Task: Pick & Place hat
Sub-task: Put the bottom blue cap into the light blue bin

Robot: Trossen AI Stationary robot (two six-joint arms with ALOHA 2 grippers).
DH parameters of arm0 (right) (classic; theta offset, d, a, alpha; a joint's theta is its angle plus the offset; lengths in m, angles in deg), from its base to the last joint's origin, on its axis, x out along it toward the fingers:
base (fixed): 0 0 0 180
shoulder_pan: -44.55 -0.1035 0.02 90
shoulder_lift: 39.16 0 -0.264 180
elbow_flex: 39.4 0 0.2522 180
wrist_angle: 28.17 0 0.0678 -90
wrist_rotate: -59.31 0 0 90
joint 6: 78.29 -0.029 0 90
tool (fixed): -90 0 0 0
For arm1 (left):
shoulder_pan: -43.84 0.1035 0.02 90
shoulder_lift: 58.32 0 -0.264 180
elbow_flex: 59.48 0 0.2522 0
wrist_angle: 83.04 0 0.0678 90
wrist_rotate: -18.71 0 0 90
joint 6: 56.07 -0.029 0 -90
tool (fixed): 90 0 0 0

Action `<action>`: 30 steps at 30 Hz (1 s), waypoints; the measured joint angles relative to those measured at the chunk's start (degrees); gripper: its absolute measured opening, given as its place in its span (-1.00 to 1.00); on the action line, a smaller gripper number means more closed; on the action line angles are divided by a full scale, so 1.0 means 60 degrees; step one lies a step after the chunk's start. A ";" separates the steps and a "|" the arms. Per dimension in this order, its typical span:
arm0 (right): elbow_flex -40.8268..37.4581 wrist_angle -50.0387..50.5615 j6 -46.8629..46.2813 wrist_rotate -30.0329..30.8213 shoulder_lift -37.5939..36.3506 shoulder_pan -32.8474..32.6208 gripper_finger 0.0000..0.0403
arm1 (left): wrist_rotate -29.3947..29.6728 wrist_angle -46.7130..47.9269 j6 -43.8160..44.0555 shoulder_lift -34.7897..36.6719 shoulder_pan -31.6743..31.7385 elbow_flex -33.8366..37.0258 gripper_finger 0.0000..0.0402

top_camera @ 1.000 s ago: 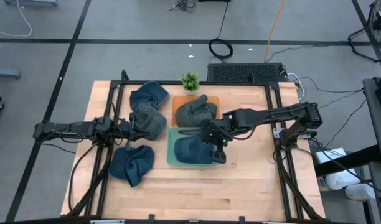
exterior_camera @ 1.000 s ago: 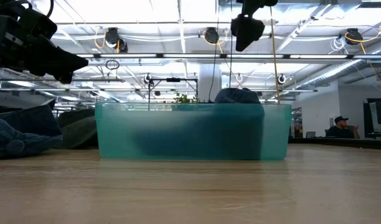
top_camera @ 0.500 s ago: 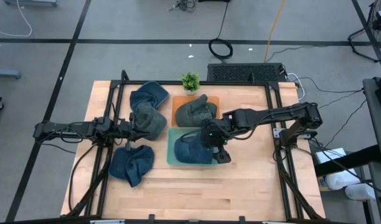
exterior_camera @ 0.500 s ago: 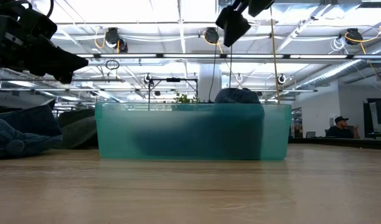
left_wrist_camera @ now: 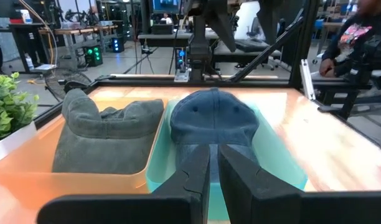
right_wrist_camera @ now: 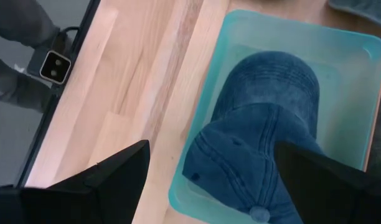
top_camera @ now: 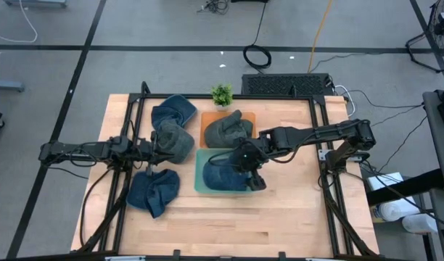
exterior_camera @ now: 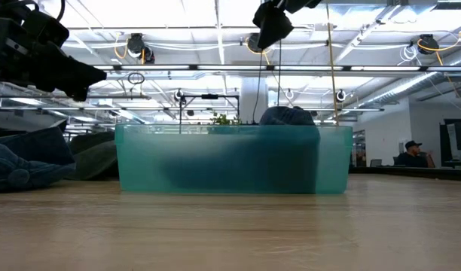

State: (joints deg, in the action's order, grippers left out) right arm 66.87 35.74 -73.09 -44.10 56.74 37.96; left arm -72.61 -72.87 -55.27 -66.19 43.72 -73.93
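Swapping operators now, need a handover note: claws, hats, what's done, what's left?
Right claw: open, empty, raised above the teal bin.
Left claw: fingers nearly together, nothing held, over the hat pile at the table's left side.
Done: a blue hat lies in the teal bin; a grey-green hat lies in the orange bin.
Left, probably: three hats are loose on the table, blue ones at the back and front, a grey-green one between them. Which bins they go to is not shown.
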 joint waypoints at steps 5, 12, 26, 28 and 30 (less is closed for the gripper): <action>0.0000 -0.0253 -0.0572 0.0011 -0.0001 0.0000 0.64 | -0.0023 -0.0844 0.1429 -0.0001 -0.0003 0.0000 -0.81; 0.0000 -0.0397 -0.0755 0.0011 0.0000 0.0002 0.64 | 0.0009 -0.2222 0.2898 0.0000 0.0000 -0.0001 -0.81; 0.0000 -0.0488 -0.0043 0.0011 -0.0003 0.0029 0.64 | 0.0064 -0.4197 0.3960 0.0001 -0.0003 -0.0004 -0.81; 0.0000 -0.0543 0.0088 0.0011 0.0000 0.0029 0.64 | 0.0066 -0.4302 0.4176 0.0000 0.0000 -0.0004 -0.81; 0.0000 -0.0636 0.0199 0.0011 0.0000 0.0029 0.64 | 0.0030 -0.4481 0.4590 0.0000 0.0000 0.0000 -0.81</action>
State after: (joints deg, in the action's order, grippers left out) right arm 66.87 31.93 -71.90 -44.03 56.74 38.13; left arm -72.43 -99.76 -27.74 -66.19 43.72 -73.93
